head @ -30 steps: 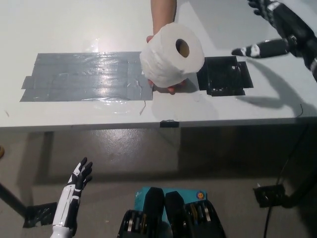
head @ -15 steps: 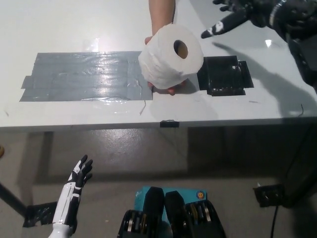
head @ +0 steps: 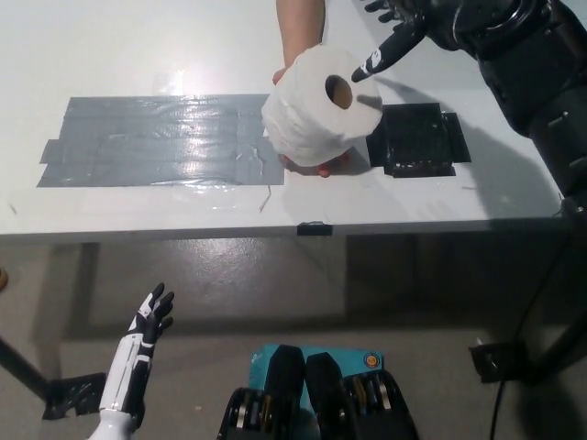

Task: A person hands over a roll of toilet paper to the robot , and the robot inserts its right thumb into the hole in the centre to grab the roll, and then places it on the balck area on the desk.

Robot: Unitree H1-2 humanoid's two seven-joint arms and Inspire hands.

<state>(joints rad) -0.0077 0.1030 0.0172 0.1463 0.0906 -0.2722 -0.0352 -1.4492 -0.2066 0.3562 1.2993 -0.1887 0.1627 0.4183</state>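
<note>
In the head view, a person's hand (head: 307, 160) reaches in from the far edge of the white worktop (head: 138, 55) and holds a roll of toilet paper (head: 319, 108) above it, fingertips showing under the roll's near side. The roll is tilted so that its round end and the dark hole in its centre (head: 340, 90) face up and to the right. It sits between two taped patches: a wide grey patch (head: 156, 139) stretching to the left and a smaller black patch (head: 417, 139) just to the right, and its lower edge overlaps the right end of the grey patch in the picture.

The black right hand (head: 404, 26) comes in from the far right, its arm filling the upper right corner. Its fingers are spread apart and it holds nothing. One finger with a pale tip (head: 370, 64) points down and left at the roll, the tip lying just beside the upper right rim of the hole, not inside it. Whether it touches the paper cannot be told.

The white left hand (head: 147, 325) rests low at the near left, below the worktop's near edge and over the grey floor (head: 275, 293), fingers apart and empty, well away from the roll
</note>
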